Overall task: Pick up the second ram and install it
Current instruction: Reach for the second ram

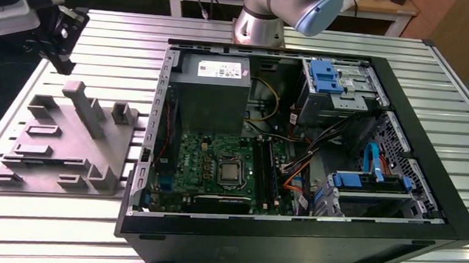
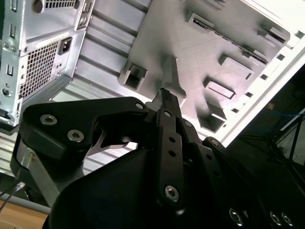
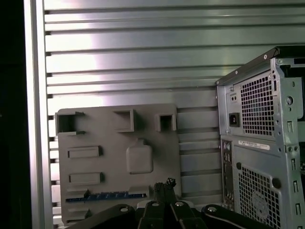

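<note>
Since the gripper (image 2: 164, 95) is empty and hangs over the grey fixture plate (image 1: 62, 154), the step in hand reads as the approach for pickup, nothing grasped yet. Fingers are pressed together, tips meeting in both wrist views, pinching nothing. Second ram (image 3: 102, 195): taken to be the long dark strip with bluish glints standing on edge in a slot along one edge of the plate, first wrist view; not lifted, apart from the fingertips. Plate lies on the bench (image 1: 65, 231) near its edge at the exterior view's left; gripper is high above the plate's far end, toward the bench's back corner on that side. Judgement: a grasp calls for the fingers to spread, line up across the thin stick and come straight down on it; seating it calls for a carry over the case wall. Open computer case (image 1: 293, 239) takes the bench's middle and the exterior view's right, motherboard (image 1: 196, 160) on its floor, grey power supply (image 1: 212, 96) at the back. Long slots (image 1: 269, 167) just beside the processor socket (image 1: 232, 171) look like the target; cannot tell if one is already filled. In the way: tall post (image 1: 85, 107) and raised blocks on the plate near the strip, orange cables (image 1: 293, 172) right next to the slots.
</note>
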Robot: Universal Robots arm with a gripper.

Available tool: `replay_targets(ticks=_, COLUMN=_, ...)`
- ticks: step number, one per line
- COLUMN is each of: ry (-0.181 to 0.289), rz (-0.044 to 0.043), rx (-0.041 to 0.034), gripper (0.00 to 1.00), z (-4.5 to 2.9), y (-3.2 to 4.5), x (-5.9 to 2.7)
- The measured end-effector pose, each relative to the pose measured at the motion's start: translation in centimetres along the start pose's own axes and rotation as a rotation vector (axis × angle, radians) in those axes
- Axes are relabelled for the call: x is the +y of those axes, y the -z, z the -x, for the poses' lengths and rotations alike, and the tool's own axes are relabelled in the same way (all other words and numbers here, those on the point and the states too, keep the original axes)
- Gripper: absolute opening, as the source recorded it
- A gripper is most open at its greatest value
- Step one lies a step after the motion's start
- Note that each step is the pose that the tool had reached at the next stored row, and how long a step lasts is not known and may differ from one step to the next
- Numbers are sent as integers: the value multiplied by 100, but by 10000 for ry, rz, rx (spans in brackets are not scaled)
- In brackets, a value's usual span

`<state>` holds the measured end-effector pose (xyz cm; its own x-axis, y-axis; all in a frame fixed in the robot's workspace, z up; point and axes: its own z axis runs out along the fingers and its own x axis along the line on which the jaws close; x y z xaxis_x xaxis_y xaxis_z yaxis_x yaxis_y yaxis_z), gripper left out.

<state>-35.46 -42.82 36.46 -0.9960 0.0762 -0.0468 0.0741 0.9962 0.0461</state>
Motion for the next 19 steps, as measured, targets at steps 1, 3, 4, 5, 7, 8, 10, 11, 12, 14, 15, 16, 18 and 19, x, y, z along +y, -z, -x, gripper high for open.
replay_targets(ticks=1, ry=0, rz=0, rx=1, gripper=7, z=-14, y=-7, x=-8)
replay_targets(ticks=3, ry=0, rz=0, rx=0, gripper=7, z=-43, y=-23, x=-24)
replay_targets(ticks=4, ry=0, rz=0, rx=0, gripper=7, z=-61, y=-32, x=-33)
replay_targets(ticks=5, ry=0, rz=0, rx=0, gripper=7, z=-77, y=-40, x=-41)
replay_targets(ticks=7, ry=1, rz=1, rx=-1, gripper=7, z=-108, y=-55, x=-60)
replay_targets(ticks=8, ry=0, rz=0, rx=0, gripper=7, z=-124, y=-61, x=-69)
replay_targets(ticks=10, ry=0, rz=0, rx=0, gripper=7, z=-153, y=-71, x=-86)
replay_targets(ticks=11, ry=1, rz=0, rx=0, gripper=7, z=-169, y=-76, x=-95)
replay_targets(ticks=12, ry=0, rz=0, rx=0, gripper=7, z=-184, y=-83, x=-103)
replay_targets(ticks=14, ry=0, rz=0, rx=0, gripper=7, z=-214, y=-96, x=-121)
replay_targets(ticks=15, ry=0, rz=0, rx=0, gripper=7, z=-229, y=-103, x=-130)
replay_targets(ticks=16, ry=1, rz=0, rx=0, gripper=7, z=-243, y=-111, x=-139)
replay_targets(ticks=18, ry=-1, rz=0, rx=0, gripper=7, z=-274, y=-136, x=-150)
replay_targets(ticks=19, ry=0, rz=0, rx=0, gripper=7, z=-288, y=-149, x=-157)
